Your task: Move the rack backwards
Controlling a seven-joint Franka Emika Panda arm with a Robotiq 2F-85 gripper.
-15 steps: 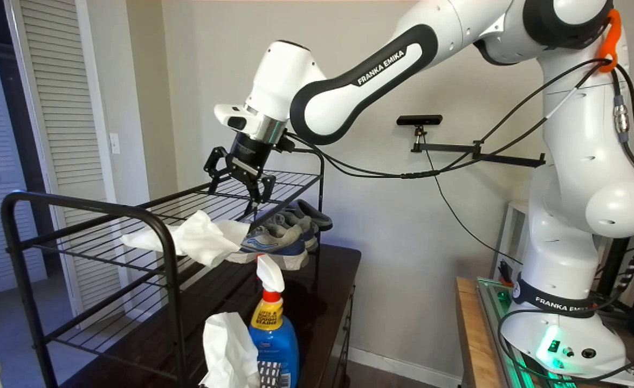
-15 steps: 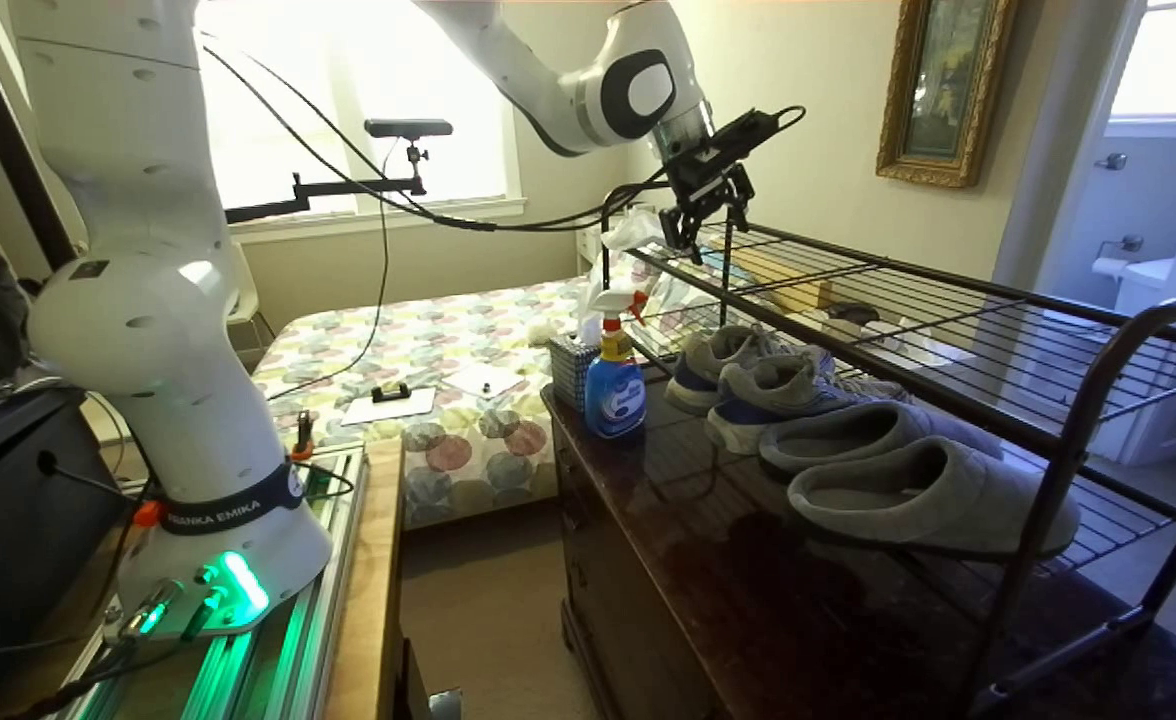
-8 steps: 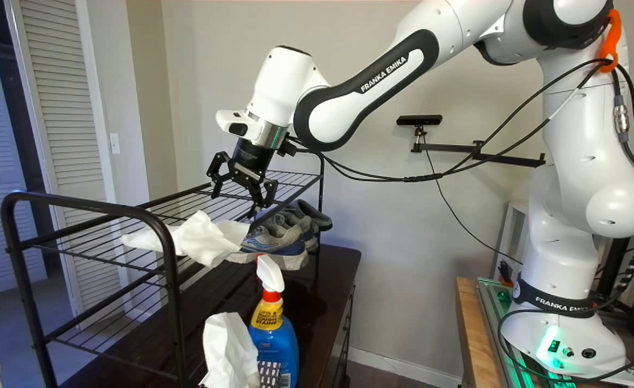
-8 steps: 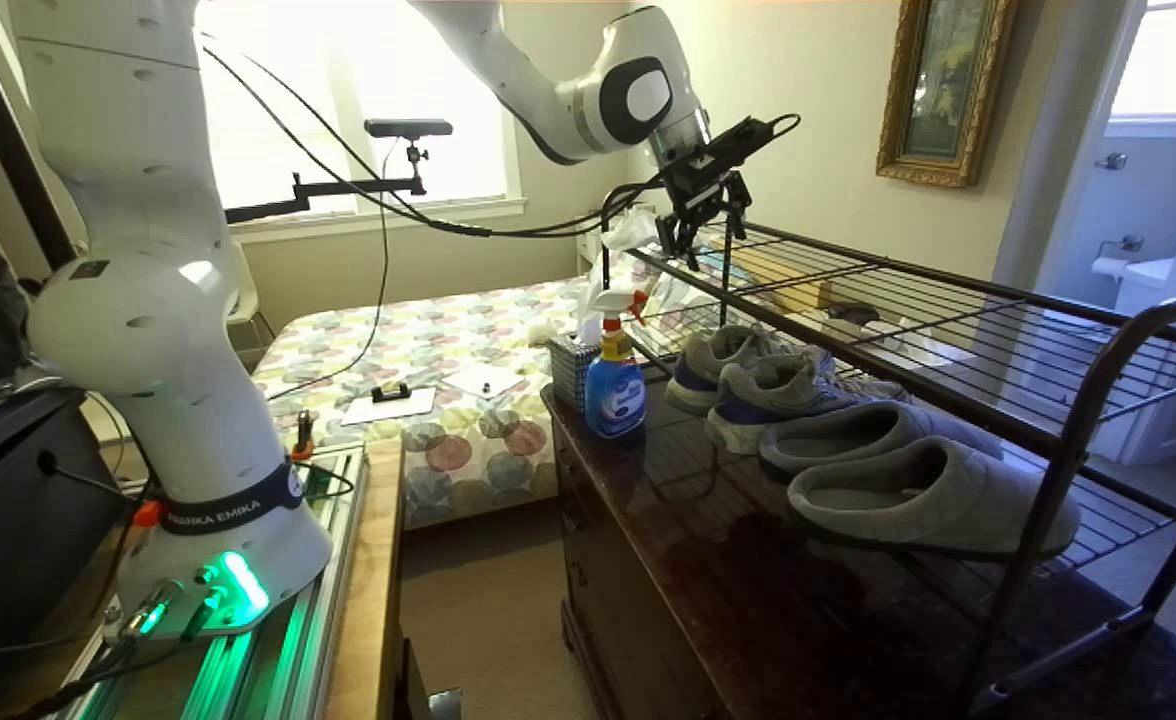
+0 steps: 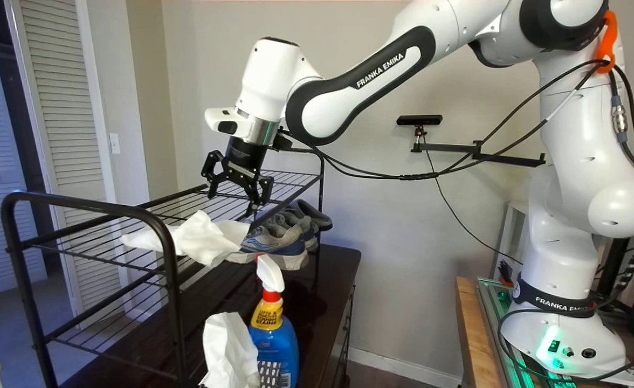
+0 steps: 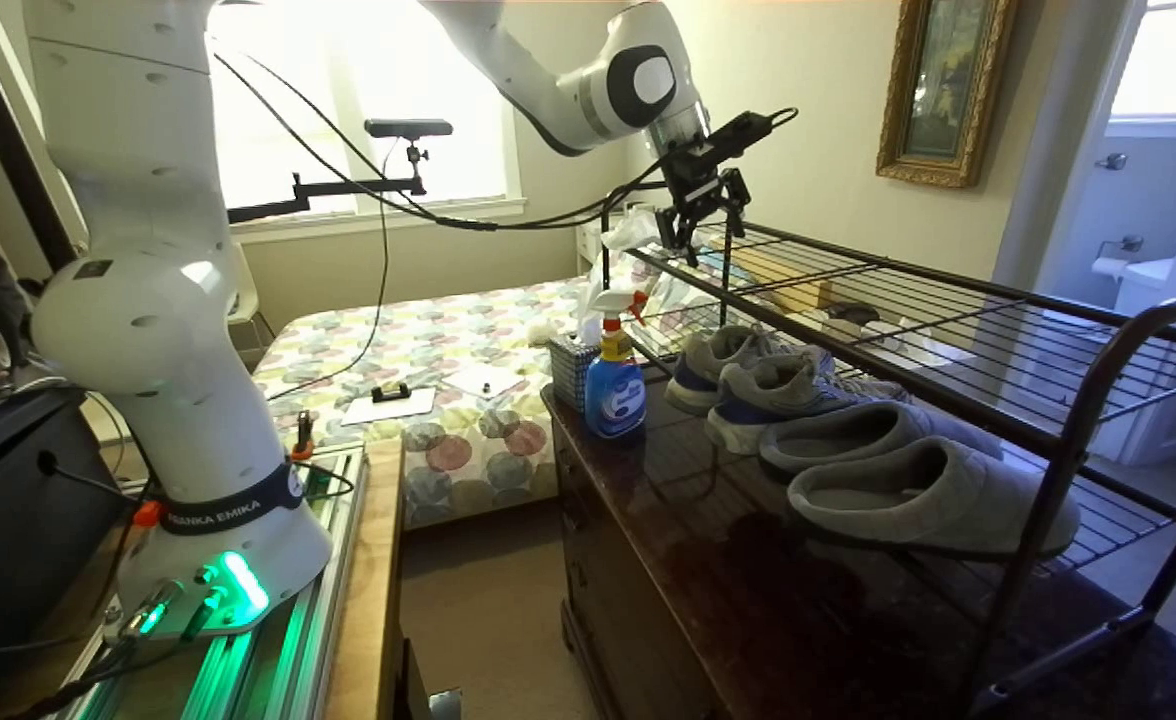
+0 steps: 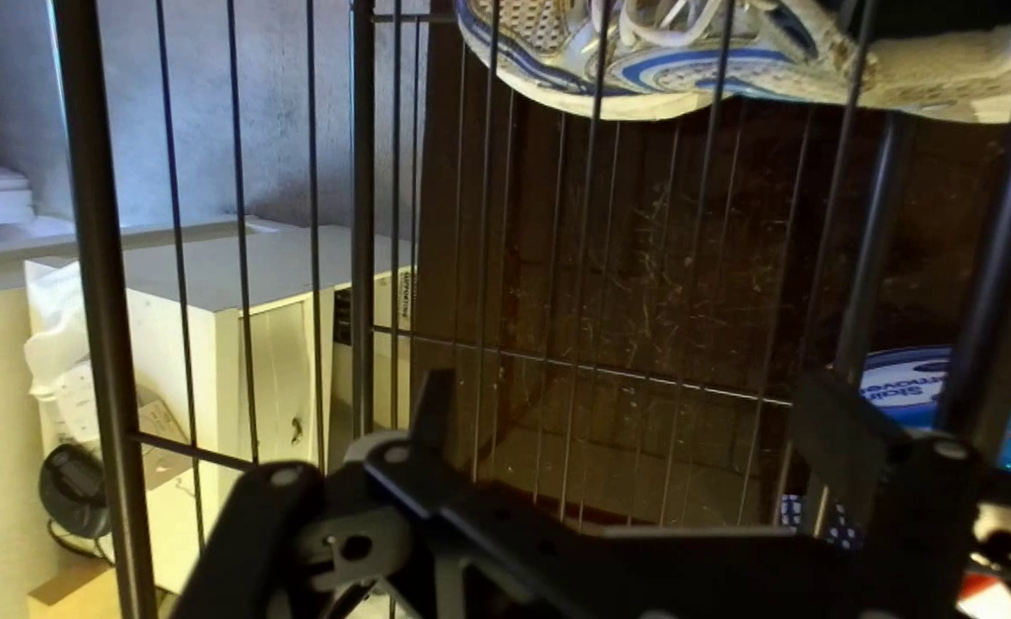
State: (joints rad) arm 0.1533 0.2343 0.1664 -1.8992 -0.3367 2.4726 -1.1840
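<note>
The black wire rack (image 5: 88, 203) stands on a dark dresser, with its slatted top shelf and rounded end loops in both exterior views (image 6: 1056, 470). My gripper (image 5: 232, 200) points down over the top shelf near the rail on the robot's side; it also shows in an exterior view (image 6: 708, 242). In the wrist view the gripper (image 7: 634, 395) has its fingers wide apart, with thin rods of the rack (image 7: 101, 258) visible between them. Nothing is held. One finger is close to the thick rail; I cannot tell whether it touches.
White tissue (image 5: 204, 237) lies on the top shelf. Sneakers (image 6: 778, 385) and grey slippers (image 6: 928, 490) sit under it. A blue spray bottle (image 6: 615, 390) and a patterned tissue box (image 6: 573, 370) stand on the dresser (image 6: 748, 590). Cables hang from the arm. A bed (image 6: 428, 400) lies beyond.
The gripper dipped slightly, then rose a little and shifted away from the robot base, now more upright. It stays open. The rack has not visibly moved.
</note>
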